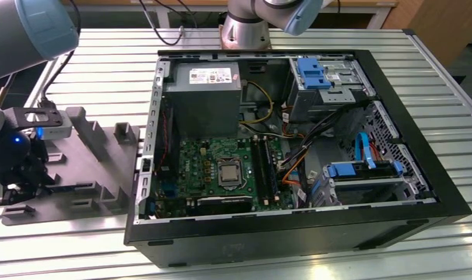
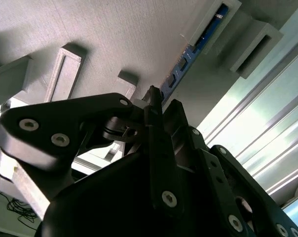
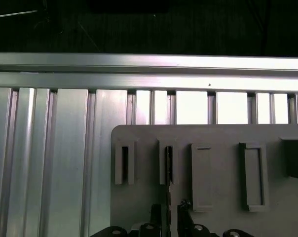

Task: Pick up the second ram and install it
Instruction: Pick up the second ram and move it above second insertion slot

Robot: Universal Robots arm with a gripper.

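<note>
gripper [image 2: 156, 106] low over the grey holder tray [image 3: 218, 197], fingers nearly together around the second ram [image 2: 198, 47], which stands on edge between the tray's upright blocks so its edge is graspable

The ribbed metal bench [image 1: 298, 38] carries an open computer case [image 1: 298, 233] and, at the exterior view's left, a grey tray [image 1: 88, 198].

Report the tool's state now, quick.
Tool: part open around the second ram, which stands in the grey holder.
</note>
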